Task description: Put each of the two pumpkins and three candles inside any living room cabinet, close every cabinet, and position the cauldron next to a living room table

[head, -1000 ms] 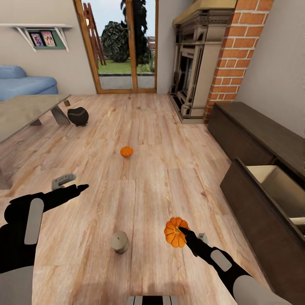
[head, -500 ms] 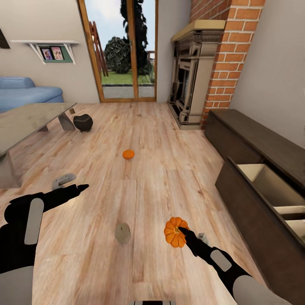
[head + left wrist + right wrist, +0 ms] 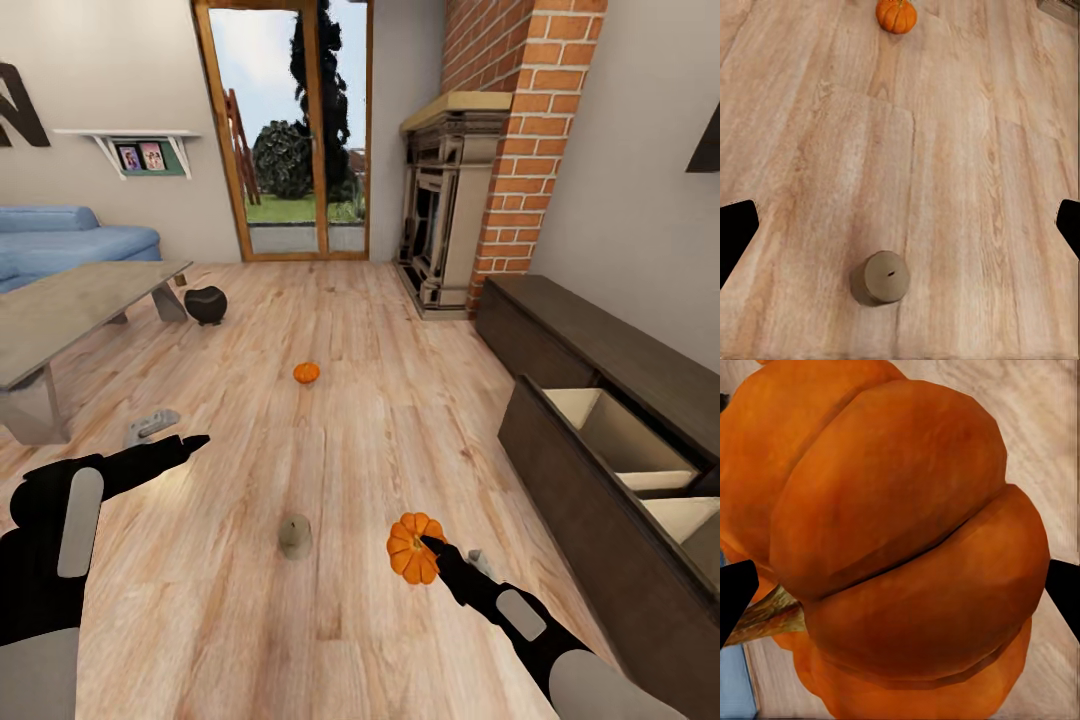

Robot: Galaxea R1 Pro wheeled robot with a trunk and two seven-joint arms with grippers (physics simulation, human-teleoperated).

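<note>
Even, bright rendered light fills the room, with daylight showing through the tall wood-framed glass door (image 3: 287,130). The light plank floor (image 3: 330,430) carries only faint, soft shadows and no glare. Straight lines lean outward toward the head view's edges. The ribbed orange pumpkin (image 3: 892,540) up close looks soft and slightly blurred.

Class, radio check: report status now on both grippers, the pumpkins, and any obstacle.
Right gripper shut on near pumpkin; left gripper open, empty. Second pumpkin on floor; cabinet drawer open. Candle stands nearby, off the path.
</note>
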